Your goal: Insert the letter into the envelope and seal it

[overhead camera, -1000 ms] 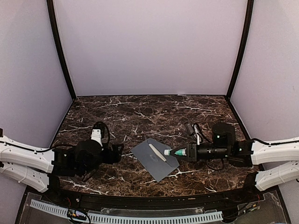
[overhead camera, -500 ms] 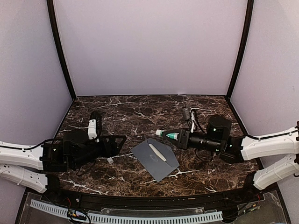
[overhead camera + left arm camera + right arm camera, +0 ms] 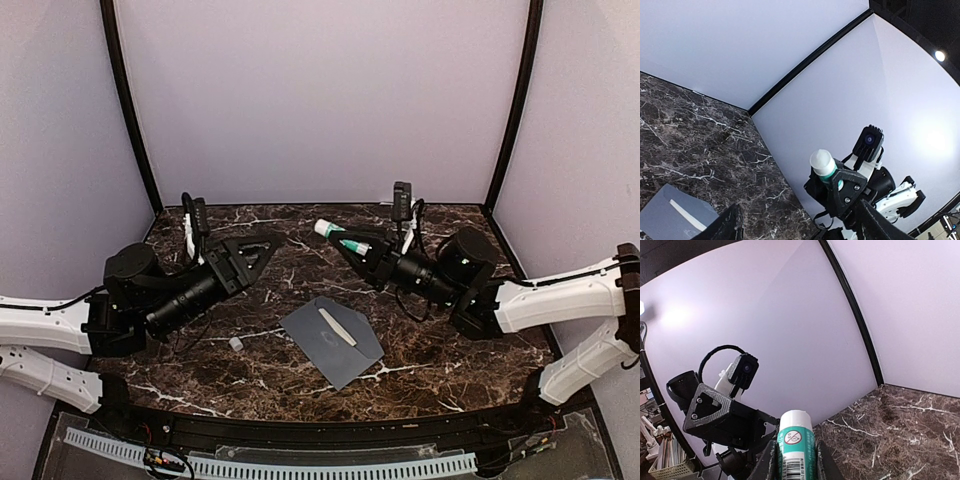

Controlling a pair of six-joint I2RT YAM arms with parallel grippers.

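The grey-blue envelope (image 3: 332,345) lies flat on the marble table near the front middle; it also shows in the left wrist view (image 3: 670,215). A narrow cream-white strip (image 3: 337,327) lies across it; the letter does not show as a full sheet. My right gripper (image 3: 345,245) is shut on a white-and-green glue stick (image 3: 330,232) and holds it high, tip pointing up and left, well behind the envelope. The stick fills the right wrist view (image 3: 795,440) between the fingers of that gripper (image 3: 795,462). My left gripper (image 3: 266,252) is open and empty, raised left of the stick, facing it (image 3: 822,162).
A small white cap (image 3: 236,343) lies on the table (image 3: 420,225) left of the envelope. Lilac walls with black corner posts (image 3: 130,110) close in the back and sides. The left arm's gripper shows in the right wrist view (image 3: 720,415).
Both arms rose and swung towards the back. The right gripper lifted the glue stick away from the envelope. The left gripper stayed open and the small white cap now lies on the table.
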